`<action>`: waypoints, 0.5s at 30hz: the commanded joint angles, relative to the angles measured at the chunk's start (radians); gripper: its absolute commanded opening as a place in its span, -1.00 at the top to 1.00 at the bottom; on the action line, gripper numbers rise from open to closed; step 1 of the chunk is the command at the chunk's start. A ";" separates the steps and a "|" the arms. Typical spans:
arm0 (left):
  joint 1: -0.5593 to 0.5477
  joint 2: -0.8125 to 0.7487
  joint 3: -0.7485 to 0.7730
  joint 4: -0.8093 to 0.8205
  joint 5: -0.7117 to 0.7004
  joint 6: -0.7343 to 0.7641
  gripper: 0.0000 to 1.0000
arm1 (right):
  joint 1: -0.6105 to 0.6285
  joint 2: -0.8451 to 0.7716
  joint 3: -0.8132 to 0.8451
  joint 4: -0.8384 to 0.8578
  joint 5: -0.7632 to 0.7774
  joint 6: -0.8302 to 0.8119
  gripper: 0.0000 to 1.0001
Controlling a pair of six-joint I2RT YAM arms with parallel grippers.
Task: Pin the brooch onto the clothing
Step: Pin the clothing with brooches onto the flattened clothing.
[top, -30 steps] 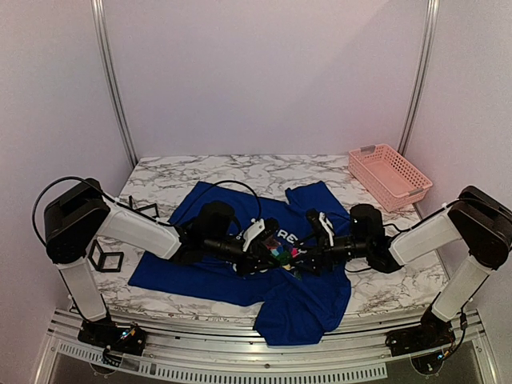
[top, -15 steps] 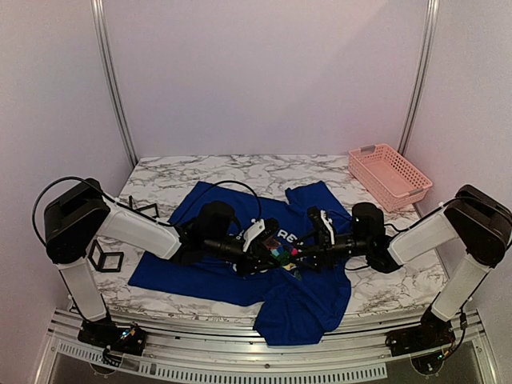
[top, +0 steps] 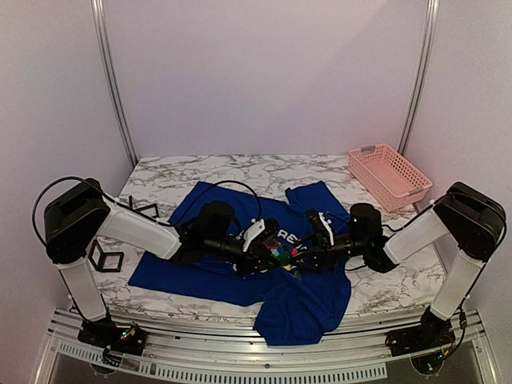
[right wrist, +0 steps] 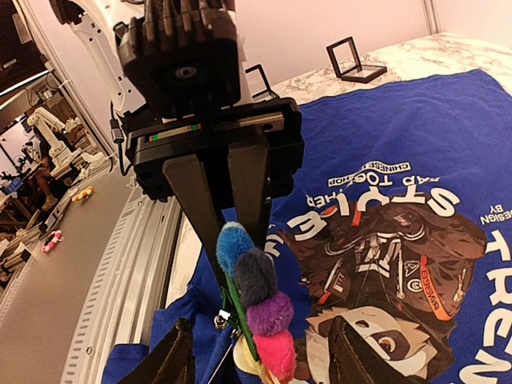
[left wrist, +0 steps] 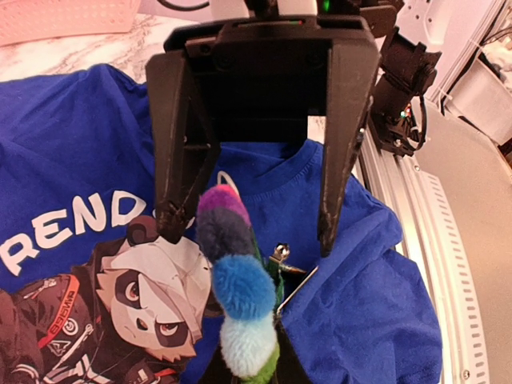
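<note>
The brooch (top: 282, 254), a row of fluffy coloured petals on a green back, hangs over the chest print of the blue clothing (top: 208, 272). My left gripper (top: 268, 250) is shut on it, and the right wrist view shows its two fingers (right wrist: 204, 200) pressed together on the brooch (right wrist: 256, 296). My right gripper (top: 298, 254) faces it from the right and is open. Its fingertips (left wrist: 172, 224) straddle the brooch (left wrist: 240, 288) with a gap on the right side. The metal pin clasp (left wrist: 280, 254) sticks out beside a raised fold of the clothing (left wrist: 376, 304).
A pink lattice basket (top: 390, 176) stands at the back right corner. Two small black open-frame cube holders (top: 105, 258) (top: 146, 210) sit on the marble table (top: 240, 170) left of the shirt. The table's front edge and metal rail (top: 240, 364) run just below the shirt.
My right gripper's jaws have narrowed around the brooch and the right arm has edged slightly left. The left gripper and the brooch have stayed put.
</note>
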 commanded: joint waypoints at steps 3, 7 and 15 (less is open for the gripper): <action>-0.009 -0.016 -0.007 0.023 0.022 0.005 1.00 | -0.007 0.037 0.029 0.065 -0.043 0.018 -0.04; -0.010 -0.013 -0.007 0.029 0.024 0.004 1.00 | -0.007 0.053 0.034 0.091 -0.060 0.034 0.22; -0.007 -0.018 -0.013 0.032 0.019 -0.006 1.00 | -0.021 0.053 0.002 0.092 -0.104 0.041 0.17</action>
